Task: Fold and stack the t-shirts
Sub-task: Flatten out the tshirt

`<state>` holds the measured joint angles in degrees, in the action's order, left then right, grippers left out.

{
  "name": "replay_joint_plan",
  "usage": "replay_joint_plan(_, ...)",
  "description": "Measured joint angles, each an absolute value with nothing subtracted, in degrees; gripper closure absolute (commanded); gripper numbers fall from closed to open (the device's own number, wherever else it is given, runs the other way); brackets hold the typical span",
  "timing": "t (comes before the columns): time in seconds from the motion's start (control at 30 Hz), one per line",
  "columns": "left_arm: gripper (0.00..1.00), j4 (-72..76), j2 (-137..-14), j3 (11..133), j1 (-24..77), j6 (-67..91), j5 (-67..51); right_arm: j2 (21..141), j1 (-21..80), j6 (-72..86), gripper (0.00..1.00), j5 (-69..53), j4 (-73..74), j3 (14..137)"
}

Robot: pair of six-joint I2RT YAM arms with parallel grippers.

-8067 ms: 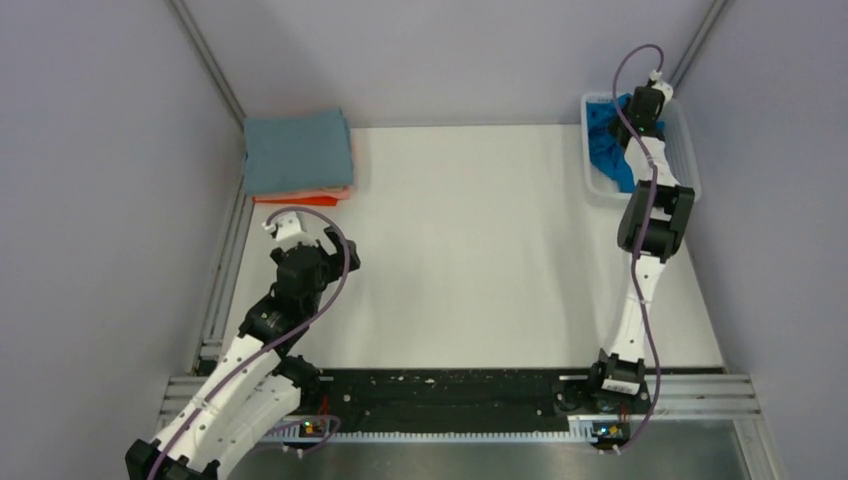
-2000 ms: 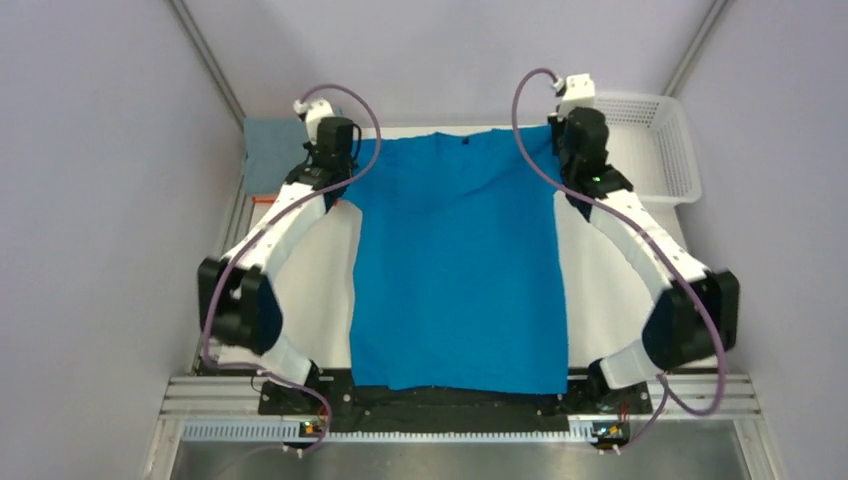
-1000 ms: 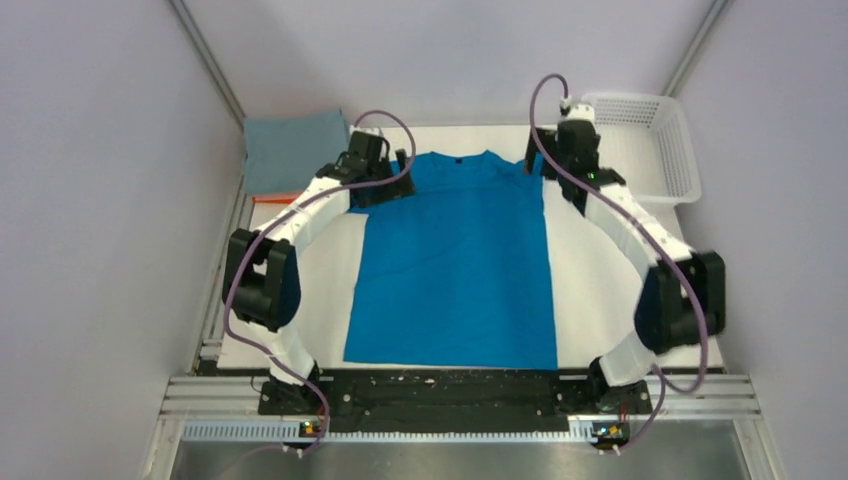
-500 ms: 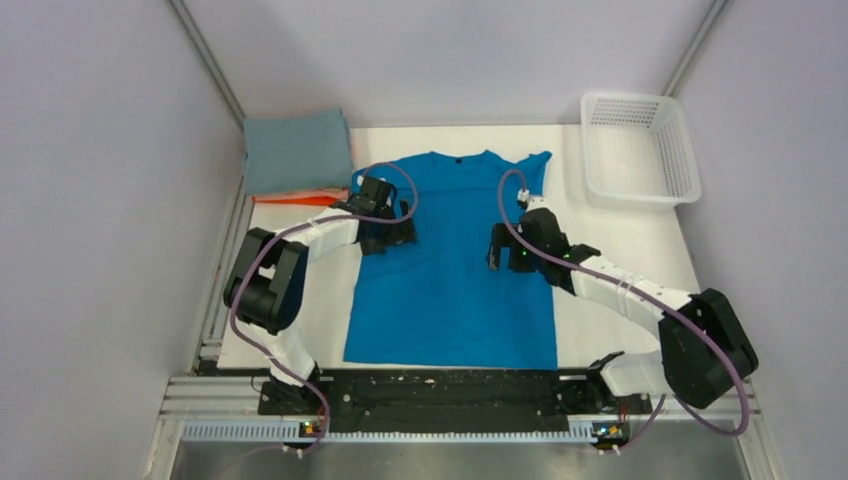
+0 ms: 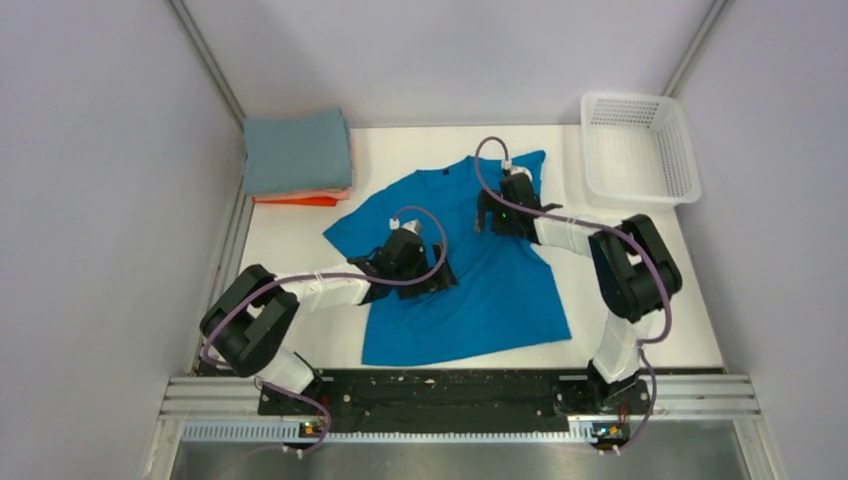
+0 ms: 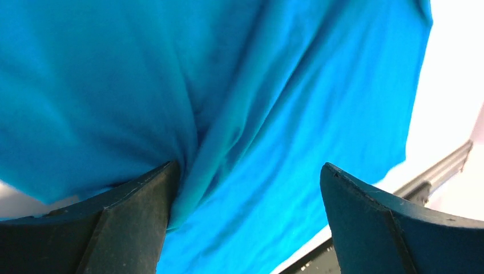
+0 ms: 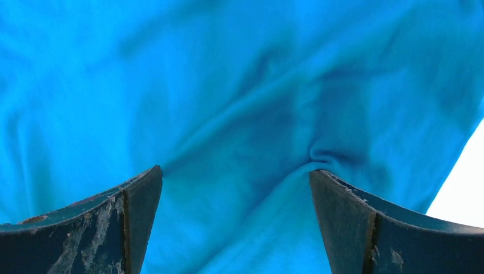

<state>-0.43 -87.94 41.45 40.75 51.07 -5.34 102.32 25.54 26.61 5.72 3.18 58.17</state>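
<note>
From above, the bright blue cloth t-shirt (image 5: pixel 470 270) lies spread but askew across the middle of the white bench (image 5: pixel 640 270). Its neckline points far, one sleeve points left and its hem lies toward the near right. Any label at the neckline is too small to read.

At the far left corner a folded dusty grey-blue t-shirt (image 5: pixel 298 150) tops a stack, with the edge of a folded orange t-shirt (image 5: pixel 295 199) showing beneath it. A white plastic mesh basket (image 5: pixel 640 150) stands at the far right, well apart from the blue shirt.

The left hand (image 5: pixel 432 272) is down on the shirt's middle. The right hand (image 5: pixel 500 222) is down on it nearer the far sleeve.

Only the wrist views show the contact closely. In the left wrist view the left hand (image 6: pixel 248 171) has its dark fingers (image 6: pixel 137 222) spread wide and holds nothing. The cloth is puckered into a crease running up from the left-side finger, and a strip of bench and a metal rail (image 6: pixel 442 168) show past the shirt's edge.

In the right wrist view the right hand (image 7: pixel 237 171) also stands wide apart with nothing clasped. Its fingers (image 7: pixel 348 222) are scuffed, and wrinkles gather into a small knot just beside the right-side one.
</note>
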Motion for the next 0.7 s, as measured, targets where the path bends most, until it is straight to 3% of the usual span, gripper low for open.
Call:
replay_joint_plan(0.2,0.01,3.7,-95.59,47.55,47.24,51.88,-10.81,117.86,24.56,20.69,0.01,-1.15,2.28,78.24)
replay_joint_plan(0.37,0.01,8.01,-109.34,62.15,51.35,52.4,-15.33,128.68,24.45,14.24,0.01,-10.52,4.43,94.39)
replay_joint_plan(0.5,0.01,8.08,-114.52,69.21,54.06,51.66,-15.14,130.02,23.81,10.41,0.01,-12.56,8.34,97.76)
replay_joint_plan(0.7,0.01,1.85,-108.01,65.23,55.18,47.81,-8.91,126.43,18.35,10.68,0.01,-8.56,15.38,97.32)
